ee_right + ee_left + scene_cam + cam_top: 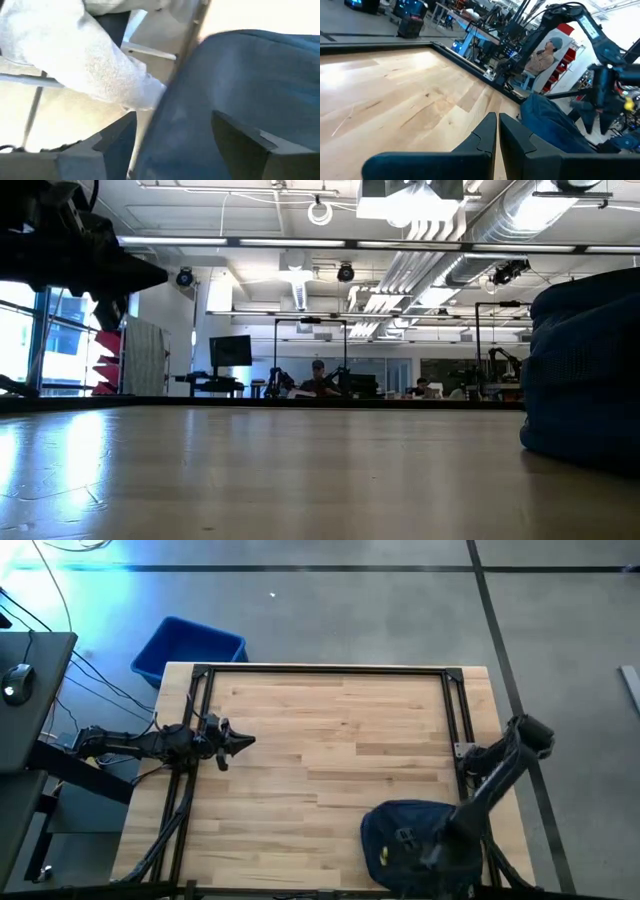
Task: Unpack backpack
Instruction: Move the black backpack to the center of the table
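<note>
Now the backpack sits on the wooden bench, down at the near right corner, close to the edge. It is dark blue, soft and round, and it is the biggest thing on the bench. From the low view it shows as a dark lump at the right side.

The right hand is over the backpack, touching it. In the right wrist view its two dark fingers are spread apart, and the blue cloth of the backpack fills much of the space between and past them. The fingers are not squeezed on anything that I can see. Behind the bag in that view there is a person's light grey trouser leg.

The left hand is far away from the backpack, over the left edge of the bench, and it holds nothing. Its two fingers are pressed close together, with just a thin line between them. From there the backpack shows across the bench, with the right arm reaching down to it.

On the floor past the far left corner of the bench stands a bright blue bin.
</note>
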